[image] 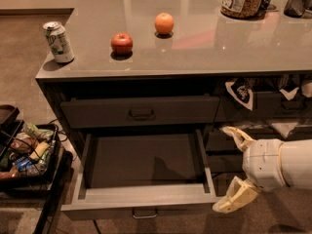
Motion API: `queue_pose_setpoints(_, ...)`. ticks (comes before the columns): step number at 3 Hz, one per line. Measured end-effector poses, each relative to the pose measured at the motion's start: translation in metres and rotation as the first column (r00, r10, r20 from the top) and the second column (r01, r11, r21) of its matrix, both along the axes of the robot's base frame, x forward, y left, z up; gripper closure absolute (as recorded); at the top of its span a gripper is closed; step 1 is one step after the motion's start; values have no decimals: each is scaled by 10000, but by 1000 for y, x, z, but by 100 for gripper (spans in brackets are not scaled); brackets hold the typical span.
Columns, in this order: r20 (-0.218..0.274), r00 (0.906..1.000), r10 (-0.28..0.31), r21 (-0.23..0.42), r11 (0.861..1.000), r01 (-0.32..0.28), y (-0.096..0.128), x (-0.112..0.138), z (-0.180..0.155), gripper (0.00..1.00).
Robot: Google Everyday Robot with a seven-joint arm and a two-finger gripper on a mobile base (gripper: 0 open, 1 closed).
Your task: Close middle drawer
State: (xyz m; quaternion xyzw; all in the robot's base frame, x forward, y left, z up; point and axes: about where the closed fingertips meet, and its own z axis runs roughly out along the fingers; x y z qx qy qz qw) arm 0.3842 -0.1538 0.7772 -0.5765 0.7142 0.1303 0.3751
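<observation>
The middle drawer [146, 161] is a wide dark grey drawer pulled far out of the counter cabinet. Its shallow box is empty. Its front panel [141, 204] faces me at the bottom with a small pull handle [145, 213]. My gripper [225, 169] comes in from the right, just beside the drawer's right front corner. Its two cream fingers [238, 137] are spread apart, one above and one below, holding nothing. The closed top drawer [139, 112] sits above the open one.
On the grey countertop [195, 43] stand a soda can [58, 42], a red apple [122, 44], an orange [164, 23] and a jar [242, 0]. A black cart [29, 155] with snack bags stands at the left. Right-hand shelves [263, 106] hold packets.
</observation>
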Motion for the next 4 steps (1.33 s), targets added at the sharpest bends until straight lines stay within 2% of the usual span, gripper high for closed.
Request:
queue_pose_setpoints(1, -59, 9964, 846, 226, 9962, -845, 5, 3, -18, 0)
queue_pose_setpoints(2, -343, 9801, 1954, 316, 9804, -1944, 8, 4, -70, 0)
queue_pose_setpoints(3, -861, 9744, 2075, 488, 9778, -2039, 4, -2, -124, 0)
queue_pose_setpoints(4, -1336, 9857, 1025, 495, 9941, -966, 0, -12, -170, 0)
